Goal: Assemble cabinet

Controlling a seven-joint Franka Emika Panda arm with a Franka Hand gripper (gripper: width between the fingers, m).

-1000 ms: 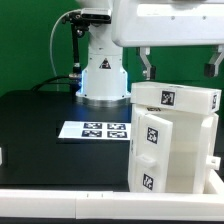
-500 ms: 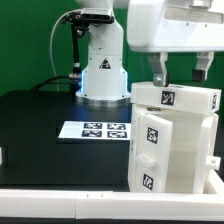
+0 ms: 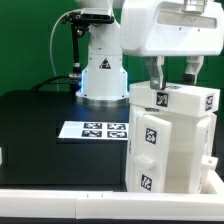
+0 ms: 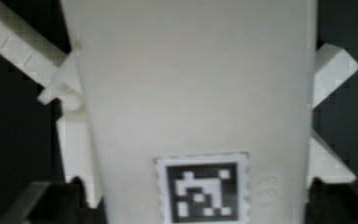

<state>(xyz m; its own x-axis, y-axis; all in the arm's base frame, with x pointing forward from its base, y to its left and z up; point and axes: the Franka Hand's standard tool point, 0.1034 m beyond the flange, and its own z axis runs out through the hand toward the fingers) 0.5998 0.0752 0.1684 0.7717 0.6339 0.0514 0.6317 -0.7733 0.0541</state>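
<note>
White matte boxy cabinet is turning slightly now; the hand has descended, fingers straddling its top, grip unclear.

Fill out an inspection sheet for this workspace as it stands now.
Surface: black table, white rail along the near edge.
Job's things: white cabinet stands at the exterior view's right, tags on its top and front; the wrist view shows a long white tagged part of it between the fingers.
Clutter: nothing seen.
Grippers: gripper sits right over the cabinet's top, one finger down either side of the top piece; whether the fingers press on it cannot be told.
Cables: a light grey cable hangs behind the robot base.
Surroundings: marker board lies flat in front of the base; green backdrop.
</note>
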